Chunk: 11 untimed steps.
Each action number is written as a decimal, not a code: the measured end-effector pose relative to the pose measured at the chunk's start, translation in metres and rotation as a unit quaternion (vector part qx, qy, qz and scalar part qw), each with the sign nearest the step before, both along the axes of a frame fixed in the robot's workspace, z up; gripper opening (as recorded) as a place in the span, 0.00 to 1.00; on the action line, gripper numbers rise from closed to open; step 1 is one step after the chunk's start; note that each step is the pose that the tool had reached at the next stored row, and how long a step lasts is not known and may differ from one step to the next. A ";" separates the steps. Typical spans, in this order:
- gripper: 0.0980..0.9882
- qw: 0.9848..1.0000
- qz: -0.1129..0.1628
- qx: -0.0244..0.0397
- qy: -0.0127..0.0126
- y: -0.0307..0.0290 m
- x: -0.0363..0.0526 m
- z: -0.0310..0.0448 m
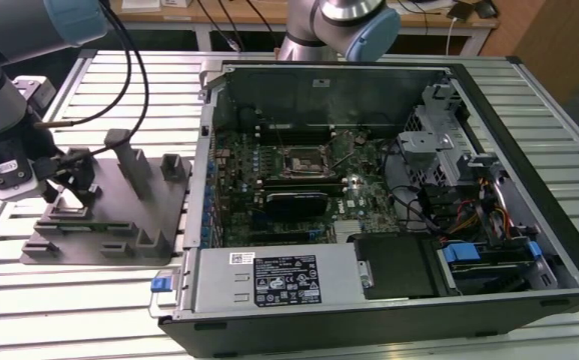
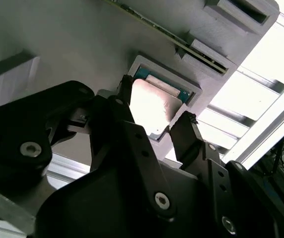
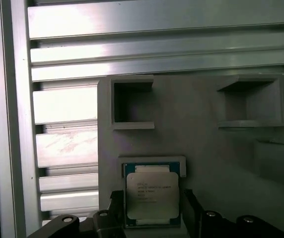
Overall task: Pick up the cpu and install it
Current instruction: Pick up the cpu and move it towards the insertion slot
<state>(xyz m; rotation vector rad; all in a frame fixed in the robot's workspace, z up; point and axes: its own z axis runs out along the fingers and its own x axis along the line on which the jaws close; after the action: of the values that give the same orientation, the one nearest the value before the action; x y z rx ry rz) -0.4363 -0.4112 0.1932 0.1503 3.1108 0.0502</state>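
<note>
The cpu [image 3: 152, 193] is a flat silver square with a thin teal-green rim. It lies seated in a shallow pocket of the grey fixture block [image 3: 206, 148]. In both wrist views my black fingers straddle it, one on each side, close to its edges. My gripper [image 2: 154, 105] is open around the chip. In the exterior view the gripper [image 1: 70, 180] hangs low over the fixture block [image 1: 100, 240] at that view's left. The black motherboard socket [image 1: 300, 159] sits inside the open computer case [image 1: 529, 225].
Grey posts [image 1: 130, 161] stand up from the fixture close to the gripper. A slatted aluminium table [image 1: 49, 300] carries the fixture and the case. A second robot arm [image 1: 345, 22] stands behind the case. Cables and drive bays [image 1: 460, 195] fill the case's right side.
</note>
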 end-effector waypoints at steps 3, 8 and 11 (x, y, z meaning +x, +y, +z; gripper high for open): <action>0.56 1.000 0.000 0.001 0.000 0.0001 -0.0004 -0.0020; 0.56 1.000 0.001 0.004 -0.002 0.0001 -0.0005 -0.0046; 0.56 1.000 0.001 0.004 -0.002 0.0000 -0.0007 -0.0053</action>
<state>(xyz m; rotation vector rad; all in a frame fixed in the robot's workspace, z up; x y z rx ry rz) -0.4370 -0.4112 0.1879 0.1460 3.1075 0.0634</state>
